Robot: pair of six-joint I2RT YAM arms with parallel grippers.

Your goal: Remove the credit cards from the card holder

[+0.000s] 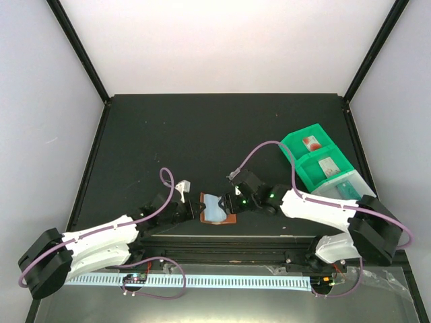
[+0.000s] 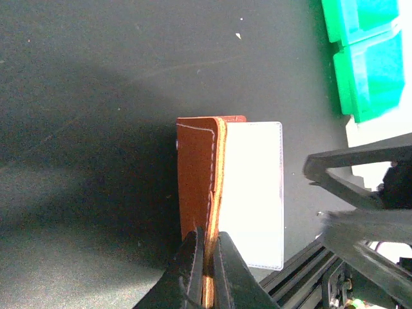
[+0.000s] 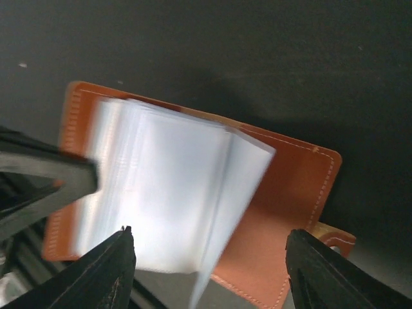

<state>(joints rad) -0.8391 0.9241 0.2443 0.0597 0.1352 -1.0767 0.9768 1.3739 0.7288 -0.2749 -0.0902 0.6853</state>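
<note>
The card holder (image 1: 217, 208) lies open near the table's front middle, brown leather with pale blue-grey pockets fanned up. My left gripper (image 1: 190, 204) is shut on the leather cover's edge (image 2: 207, 239); the cover (image 2: 196, 174) stands on edge beside the white pockets (image 2: 251, 193). My right gripper (image 1: 233, 200) is open and empty, its jaws spread over the pockets (image 3: 161, 193) and the leather (image 3: 283, 219). A white card with a red mark (image 1: 311, 142) and a greyish-white card (image 1: 328, 167) lie in the green tray. No card shows in the pockets.
The green compartmented tray (image 1: 294, 142) stands at the right, also in the left wrist view (image 2: 367, 58). A metal rail (image 1: 222, 237) runs along the near edge just in front of the holder. Black frame posts stand at the far corners.
</note>
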